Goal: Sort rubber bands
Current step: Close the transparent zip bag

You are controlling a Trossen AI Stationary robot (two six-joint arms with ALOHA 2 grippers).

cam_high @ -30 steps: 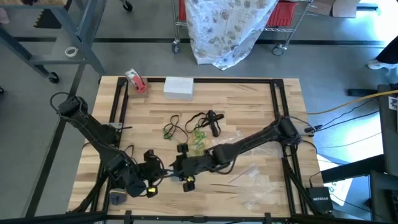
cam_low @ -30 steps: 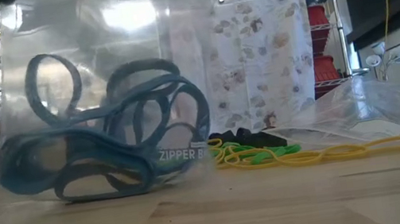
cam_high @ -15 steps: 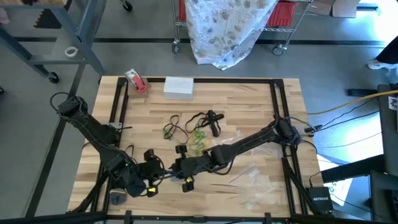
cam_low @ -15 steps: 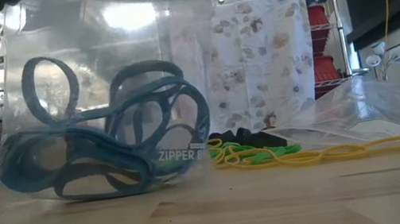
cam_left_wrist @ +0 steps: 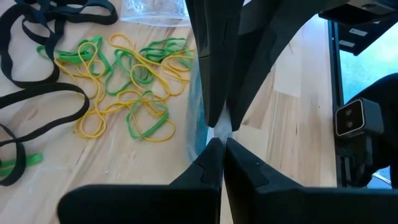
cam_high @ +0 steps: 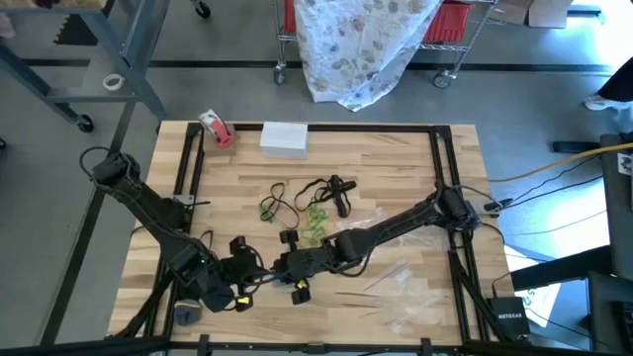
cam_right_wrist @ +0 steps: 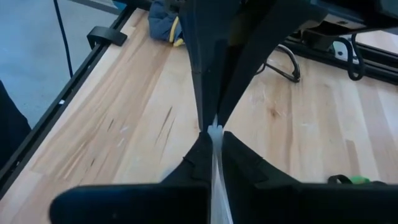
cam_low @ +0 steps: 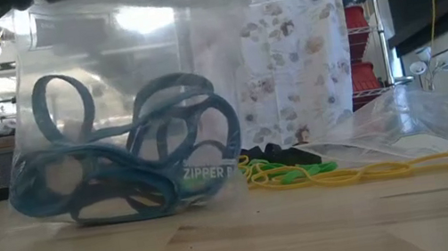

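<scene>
Left gripper (cam_high: 249, 274) and right gripper (cam_high: 280, 267) both pinch the bag (cam_low: 123, 114) of blue bands (cam_low: 121, 160) at 6 o'clock on the table (cam_high: 396, 168)

A wooden tabletop (cam_high: 376, 163) framed by black rails is seen from above. On it are laid a red-and-white tape roll (cam_high: 216, 129) and a white box (cam_high: 284, 139) at the far edge, well apart from the fingers. Black bands (cam_high: 331, 191) and green and yellow bands (cam_high: 315, 223) lie just beyond the fingers. Clear plastic bags (cam_high: 410, 297) are spread beside the right arm, and a bag of blue bands (cam_low: 124, 150) rests on the wood below the fingers
</scene>
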